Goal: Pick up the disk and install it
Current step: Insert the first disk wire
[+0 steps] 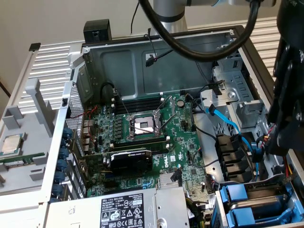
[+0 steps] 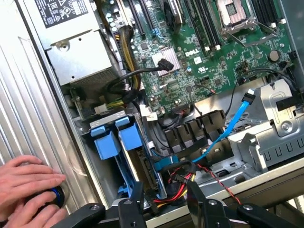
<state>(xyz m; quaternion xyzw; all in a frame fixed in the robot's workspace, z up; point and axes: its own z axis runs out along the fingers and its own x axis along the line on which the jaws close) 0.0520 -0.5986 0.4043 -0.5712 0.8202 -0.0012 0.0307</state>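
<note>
Disk, in its blue plastic carrier, stands on edge inside the drive cage at one corner of an open computer case. It is just beside a second blue carrier, so two blue carrier handles show in all.

The exterior view, from its left to its right, starts with one grey tray lying outside the case. The tray carries one square silver processor chip. Inside the case, one green motherboard lies flat. On it are one processor socket with its metal latch frame open and, nearer the camera, one black graphics card. One silver power supply with a printed label sits at the near edge. Further right is a row of four black brackets, with one blue flat data cable running past them. Beyond them is the drive cage with its blue carriers. One robot arm reaches in from above.

In the wrist view, the end effector hangs near the cage. Its two black fingers are spread wide with nothing between them, and they do not touch the disk. A person's two hands rest on the ribbed outer panel, fingers around one round black knob with a blue ring.
</note>
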